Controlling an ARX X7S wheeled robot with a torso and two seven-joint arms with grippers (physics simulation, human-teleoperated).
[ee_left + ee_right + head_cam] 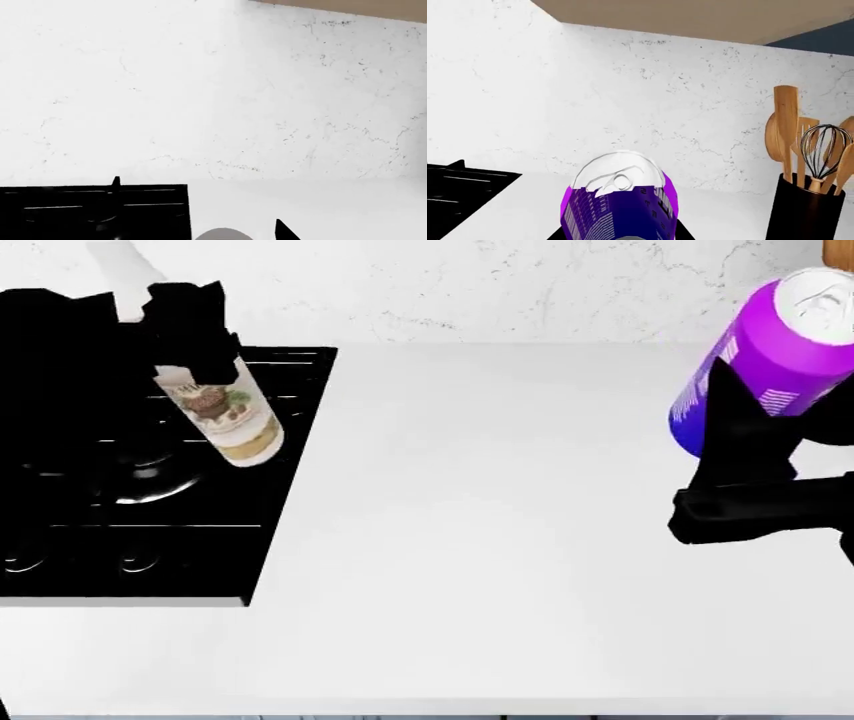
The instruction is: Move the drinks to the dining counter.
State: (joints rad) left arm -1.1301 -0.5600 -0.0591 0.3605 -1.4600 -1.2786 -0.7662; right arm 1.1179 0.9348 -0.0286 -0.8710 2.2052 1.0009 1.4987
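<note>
- Head view: 2 drinks show. The white bottle (pixel 220 410) with its beige-brown fruit label is tilted above the black gas hob (pixel 134 480), its neck running up under the left gripper (pixel 187 325), whose dark fingers are pinched on the upper part of the bottle.
- Head view: the purple can (pixel 767 360) with white markings and a silver top sits tilted at the right edge, above the white worktop (pixel 507 510). The right gripper (pixel 747 455) is clamped on the lower part of the can, 1 dark finger lying across its purple side.
- Head view: the worktop between hob and can is bare white; the marbled wall (pixel 507 290) runs behind it.
- Left wrist view: 1 corner of the hob (pixel 93 210) and a stretch of worktop (pixel 320 210) meet the marbled wall (pixel 200 90). A dark fingertip (pixel 285 231) and a pale rounded shape at the lower edge show; I cannot tell what that shape is. The label does not show here.
- Right wrist view: the can (pixel 620 205) fills the lower middle, silver top with pull tab facing the camera.
- Right wrist view only: 1 black utensil holder (pixel 807 212) stands on the worktop by the wall, holding 1 wire whisk (pixel 824 147) and several wooden spoons (pixel 784 130). A hob corner (pixel 460 185) shows at the other side.
</note>
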